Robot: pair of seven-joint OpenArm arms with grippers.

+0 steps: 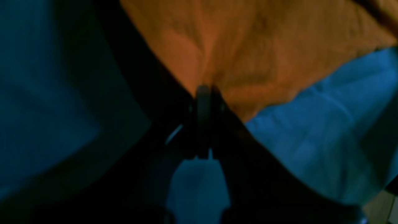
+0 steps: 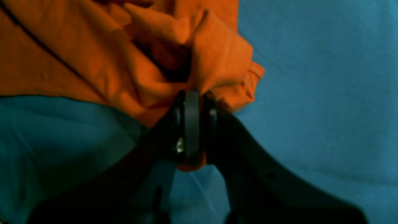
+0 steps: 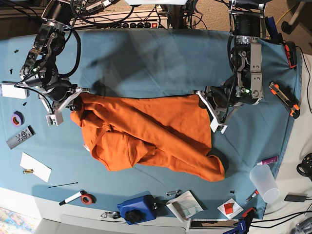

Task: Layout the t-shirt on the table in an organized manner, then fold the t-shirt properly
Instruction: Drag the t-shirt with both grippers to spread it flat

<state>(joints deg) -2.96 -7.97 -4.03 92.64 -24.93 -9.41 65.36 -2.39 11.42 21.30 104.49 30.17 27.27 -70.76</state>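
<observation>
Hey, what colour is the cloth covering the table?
Teal-blue, plain with no pattern. The table shows it best in the base view, around the orange t-shirt.

Robotics lab or workshop. Two arms mounted at a cloth-covered tabletop (image 3: 146, 53); power strip (image 3: 141, 23) and tangled cables behind. Clutter along edges: tape rolls (image 3: 18, 118), marker (image 3: 71, 197), remote (image 3: 20, 137), orange-handled tools (image 3: 284, 99), plastic cup (image 3: 263, 183).

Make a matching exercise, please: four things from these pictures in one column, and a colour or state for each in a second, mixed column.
1. t-shirt
2. table
3. right gripper
4. plastic cup

a. teal-blue cover
b. clear, standing near the table corner
c. orange, crumpled
d. shut on orange cloth

Pairs: 1-c, 2-a, 3-d, 4-b
</observation>
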